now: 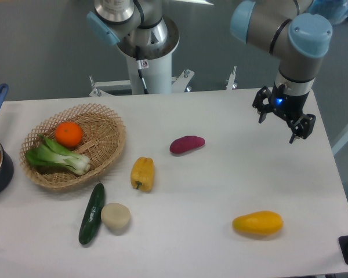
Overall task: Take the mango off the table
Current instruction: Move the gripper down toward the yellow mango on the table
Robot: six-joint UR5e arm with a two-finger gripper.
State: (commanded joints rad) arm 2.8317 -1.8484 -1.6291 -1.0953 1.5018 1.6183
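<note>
The tool [283,124] hangs above the tabletop [220,185] with its fingers apart, gripping nothing. The mango [257,223] lies well below it, nearer the front edge, and slightly to its left.

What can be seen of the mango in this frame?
The mango is a smooth, elongated oval fruit, yellow shading to orange at its left end. It lies on its side, lengthwise left to right, on the white table near the front right. Nothing else touches it; the gripper hangs well behind it.
</note>
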